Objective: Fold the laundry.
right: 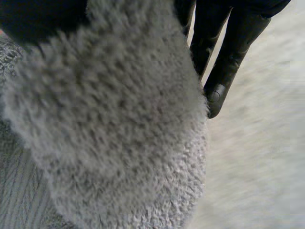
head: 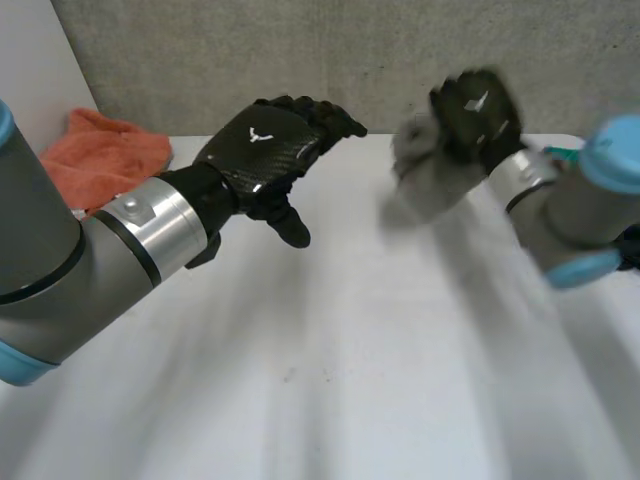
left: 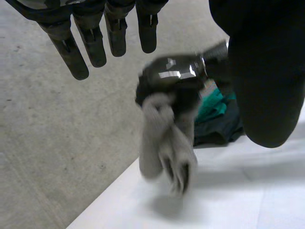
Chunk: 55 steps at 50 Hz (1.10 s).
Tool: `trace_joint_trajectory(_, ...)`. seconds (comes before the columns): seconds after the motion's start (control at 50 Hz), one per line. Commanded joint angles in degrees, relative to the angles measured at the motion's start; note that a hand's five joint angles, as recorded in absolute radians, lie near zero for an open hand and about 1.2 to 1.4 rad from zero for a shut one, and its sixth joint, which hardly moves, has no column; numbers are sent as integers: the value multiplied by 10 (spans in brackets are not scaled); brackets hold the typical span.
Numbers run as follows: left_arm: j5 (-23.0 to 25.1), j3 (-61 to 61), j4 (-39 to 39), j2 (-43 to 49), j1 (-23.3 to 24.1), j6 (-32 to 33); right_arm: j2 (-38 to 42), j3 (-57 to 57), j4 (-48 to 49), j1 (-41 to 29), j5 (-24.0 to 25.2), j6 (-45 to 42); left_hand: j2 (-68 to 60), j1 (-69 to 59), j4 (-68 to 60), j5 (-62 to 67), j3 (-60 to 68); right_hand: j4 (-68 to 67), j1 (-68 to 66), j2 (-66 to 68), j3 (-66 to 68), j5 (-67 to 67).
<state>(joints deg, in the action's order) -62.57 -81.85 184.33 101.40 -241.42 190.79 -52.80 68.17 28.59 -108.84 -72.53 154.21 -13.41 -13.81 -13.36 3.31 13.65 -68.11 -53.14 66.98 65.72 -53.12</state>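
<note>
My right hand (head: 478, 108) is raised above the table's far right part, its fingers curled round a grey fluffy cloth (head: 425, 165) that hangs from it in a bunch. In the left wrist view the same right hand (left: 169, 76) clutches the grey cloth (left: 167, 145), which dangles over the white table (left: 248, 191). In the right wrist view the grey cloth (right: 114, 124) lies against my palm with the fingers (right: 224, 71) beside it. My left hand (head: 268, 145) hovers open above the table's middle, fingers (left: 78, 45) straight, holding nothing.
An orange cloth (head: 95, 155) lies bunched at the table's far left edge. A heap of dark and teal-green laundry (left: 217, 119) sits at the far right behind my right hand. Beyond the white table (head: 350, 360) rises a grey wall (head: 400, 50).
</note>
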Motion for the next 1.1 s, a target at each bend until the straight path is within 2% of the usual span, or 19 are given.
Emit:
trace_joint_trajectory(0.02, 1, -1, 0, -5, -9, -18, 9, -153, 2, 106, 34, 14, -12, -8, -12, 13, 9, -119, -269, 130, 143, -169)
trace_joint_trajectory(0.12, 1, -1, 0, -5, -8, -18, 33, -217, 4, 181, 56, 59, -12, -8, -12, 13, 9, -119, -269, 130, 143, -169)
trace_joint_trajectory(0.24, 1, -1, 0, -6, -5, -18, 87, -233, 31, 258, 121, 95, -13, -9, -14, 14, 11, -119, -269, 130, 143, -169)
trace_joint_trajectory(0.46, 1, -2, 0, -3, -5, -17, 164, -112, 138, 358, 236, 141, -13, -9, -14, 14, 11, -119, -269, 130, 143, -169)
trace_joint_trajectory(0.62, 1, -2, 0, -4, -5, -17, 145, -21, 177, 408, 263, 149, -13, -10, -14, 14, 11, -119, -269, 130, 143, -169)
trace_joint_trajectory(0.88, 1, -3, 0, -6, -4, -18, 96, 25, 176, 416, 295, 154, -13, -9, -14, 14, 11, -119, -269, 130, 143, -169)
trace_joint_trajectory(0.96, 1, -3, -1, -6, -4, -20, 86, 35, 152, 416, 282, 157, -13, -9, -14, 14, 11, 555, 405, -544, -531, 505)
trace_joint_trajectory(1.04, 1, -5, -2, -7, 2, -23, 45, 68, 72, 423, 256, 157, -13, -9, -14, 14, 11, 581, 431, -570, -557, 531)
trace_joint_trajectory(1.1, 1, -9, -1, -8, 10, -27, -22, 105, -6, 446, 233, 149, -13, -9, -14, 14, 11, 581, 431, -570, -557, 531)
